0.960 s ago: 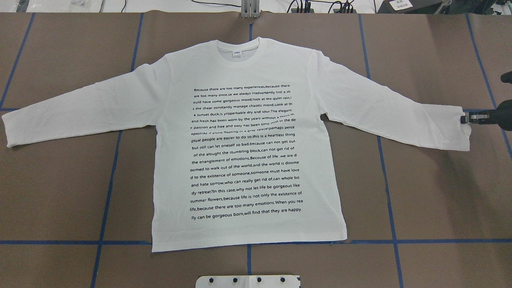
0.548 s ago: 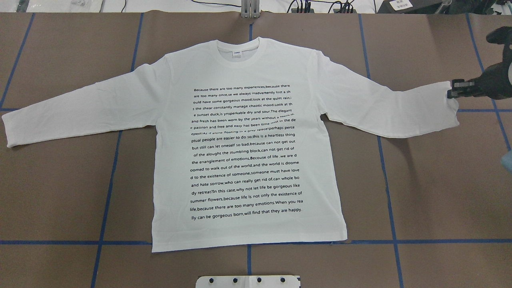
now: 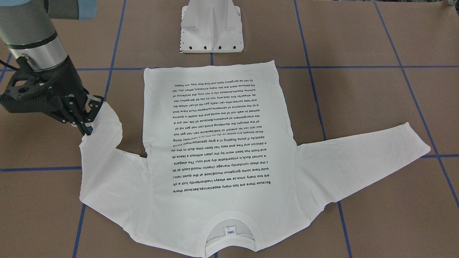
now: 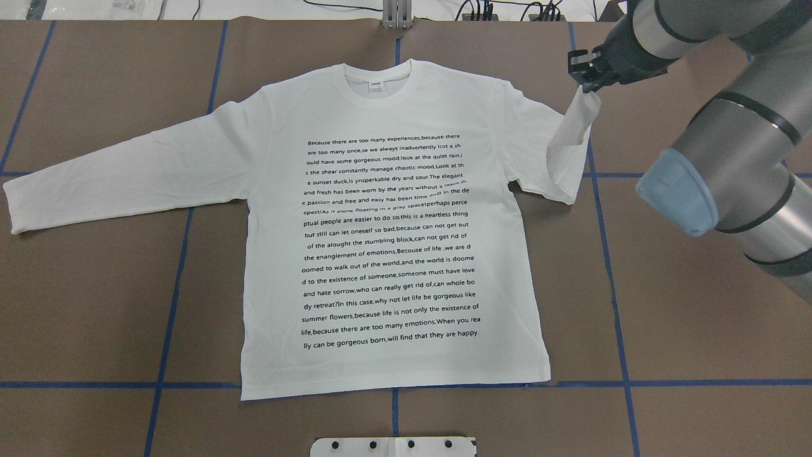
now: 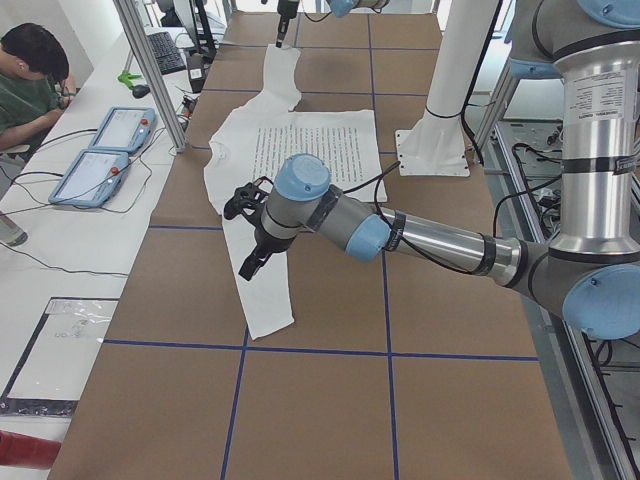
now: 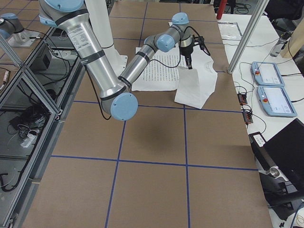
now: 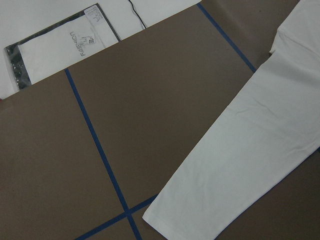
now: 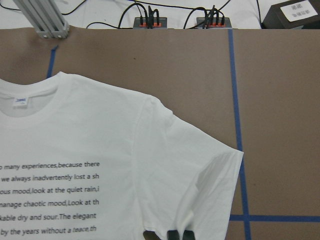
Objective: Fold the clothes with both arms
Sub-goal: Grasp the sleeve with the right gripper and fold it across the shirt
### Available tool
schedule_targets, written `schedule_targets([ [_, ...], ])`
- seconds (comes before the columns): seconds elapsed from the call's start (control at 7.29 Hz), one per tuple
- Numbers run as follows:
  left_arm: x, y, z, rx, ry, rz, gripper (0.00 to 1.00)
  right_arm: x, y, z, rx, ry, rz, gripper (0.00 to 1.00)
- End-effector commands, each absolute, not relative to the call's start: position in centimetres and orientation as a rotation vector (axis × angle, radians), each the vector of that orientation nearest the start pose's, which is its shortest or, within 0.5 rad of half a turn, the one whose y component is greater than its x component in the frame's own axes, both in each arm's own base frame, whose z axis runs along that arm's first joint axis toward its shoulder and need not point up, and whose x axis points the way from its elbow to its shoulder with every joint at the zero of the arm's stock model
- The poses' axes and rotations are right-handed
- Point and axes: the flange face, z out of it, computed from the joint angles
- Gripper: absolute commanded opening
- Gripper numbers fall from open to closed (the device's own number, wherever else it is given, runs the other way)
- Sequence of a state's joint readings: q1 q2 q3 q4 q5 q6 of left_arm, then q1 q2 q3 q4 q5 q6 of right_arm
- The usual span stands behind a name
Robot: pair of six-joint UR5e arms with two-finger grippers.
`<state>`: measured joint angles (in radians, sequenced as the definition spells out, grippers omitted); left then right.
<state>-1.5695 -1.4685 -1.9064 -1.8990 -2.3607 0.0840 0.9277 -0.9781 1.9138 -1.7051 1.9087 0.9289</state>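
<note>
The white long-sleeved T-shirt lies flat with its printed side up and its collar at the far edge. My right gripper is shut on the right sleeve's cuff and holds it up near the right shoulder, so the sleeve hangs doubled over. The front view shows the same grip, and the right wrist view shows the fingertips above the hanging sleeve. The left sleeve lies stretched out flat. My left gripper hovers over that sleeve; I cannot tell whether it is open or shut.
The white pedestal stands on the brown table just beyond the hem. Blue tape lines cross the table. Power strips sit along the far edge. A person sits at a side table with tablets.
My right gripper has lifted the right cuff off the table and carried it inward and toward the far edge, up to the shoulder. The sleeve now hangs folded.
</note>
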Motion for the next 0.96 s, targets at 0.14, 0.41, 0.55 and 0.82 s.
schedule_targets([
  [0.14, -6.4, -45.2, 50.2, 0.535, 0.747, 0.278, 1.0, -39.2, -55.8, 7.0, 0.362, -0.835, 0.223, 0.0],
  [0.41, -6.5, -45.1, 50.4, 0.531, 0.747, 0.275, 1.0, -49.8, -55.4, 1.2, 0.397, -0.794, 0.258, 0.0],
  [0.55, -6.5, -45.0, 50.6, 0.526, 0.746, 0.273, 1.0, -56.4, -55.4, 0.5, 0.44, -0.814, 0.281, 0.0],
  [0.82, -6.5, -44.8, 50.9, 0.521, 0.748, 0.271, 1.0, -66.1, -51.2, 1.9, 0.508, -0.82, 0.288, 0.03],
])
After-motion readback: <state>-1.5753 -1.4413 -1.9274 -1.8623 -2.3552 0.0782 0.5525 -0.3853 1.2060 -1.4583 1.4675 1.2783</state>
